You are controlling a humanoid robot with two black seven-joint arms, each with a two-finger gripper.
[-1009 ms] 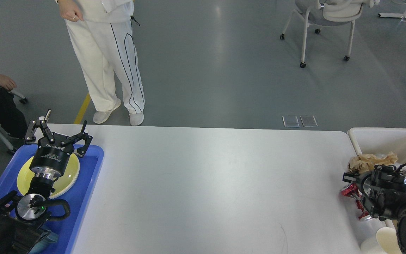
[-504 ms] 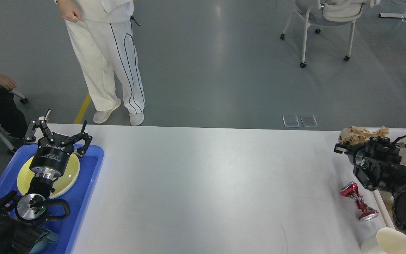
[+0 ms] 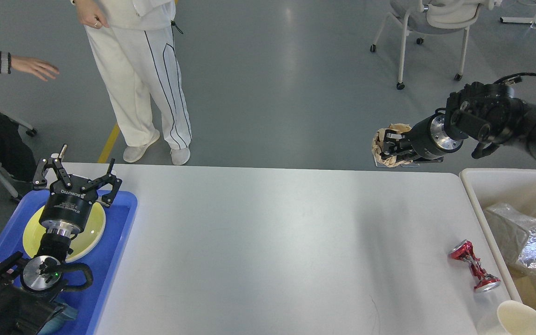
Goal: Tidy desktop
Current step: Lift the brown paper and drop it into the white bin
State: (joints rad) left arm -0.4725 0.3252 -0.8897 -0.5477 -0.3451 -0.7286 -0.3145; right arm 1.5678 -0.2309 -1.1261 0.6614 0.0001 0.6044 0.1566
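Note:
The white-grey desktop (image 3: 272,242) fills the middle of the head view. My right gripper (image 3: 387,148) is raised high above the desktop's far right edge, shut on a crumpled wad of brown paper (image 3: 377,152). A crushed red can (image 3: 475,270) lies on the desktop near its right edge. My left gripper (image 3: 79,174) is open and empty, hovering over the far end of the blue tray (image 3: 114,242), above a yellow plate (image 3: 95,228).
A cream-white bin (image 3: 470,184) stands at the right with a foil-wrapped lump (image 3: 521,239) inside. A cream cup (image 3: 519,318) sits at the bottom right corner. A person in white trousers (image 3: 142,83) stands beyond the far left edge; a wheeled chair (image 3: 431,23) stands far right.
My right arm rose from beside the bin and swung up and left with the brown paper in its grip. The seated person's hand at the far left lifted. The left arm stayed still.

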